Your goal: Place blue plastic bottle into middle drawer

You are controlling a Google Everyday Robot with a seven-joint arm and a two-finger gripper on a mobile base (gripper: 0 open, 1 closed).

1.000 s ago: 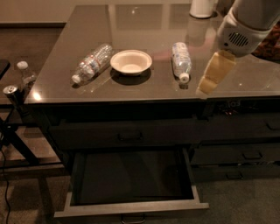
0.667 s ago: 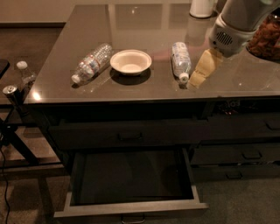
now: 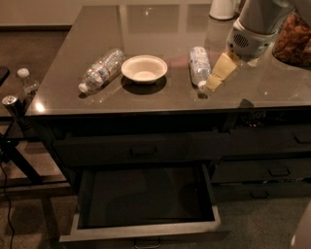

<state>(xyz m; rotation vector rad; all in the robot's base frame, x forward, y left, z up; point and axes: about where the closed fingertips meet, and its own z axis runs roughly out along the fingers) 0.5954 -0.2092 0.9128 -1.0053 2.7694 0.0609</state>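
Observation:
The blue plastic bottle point(image 3: 198, 64) lies on its side on the glossy dark counter, right of centre, with its white cap towards the front edge. My gripper point(image 3: 214, 80) hangs from the white arm at the upper right. Its tan tip is low over the counter just right of the bottle's cap end; I cannot tell if it touches the bottle. The middle drawer point(image 3: 142, 231) is pulled out below the counter, its black inside bare, a small metal handle on its pale front panel.
A longer ribbed clear bottle point(image 3: 100, 71) lies on the counter's left, and a white bowl point(image 3: 144, 68) sits between the two bottles. A white container point(image 3: 222, 8) and a brown-filled jar point(image 3: 294, 34) stand at the back right. A small bottle point(image 3: 26, 81) and can point(image 3: 9, 101) stand on a stand at the left.
My gripper has moved left and farther back across the counter, from near the front edge to right beside the bottle's cap end. The bottles, bowl and drawer have not moved.

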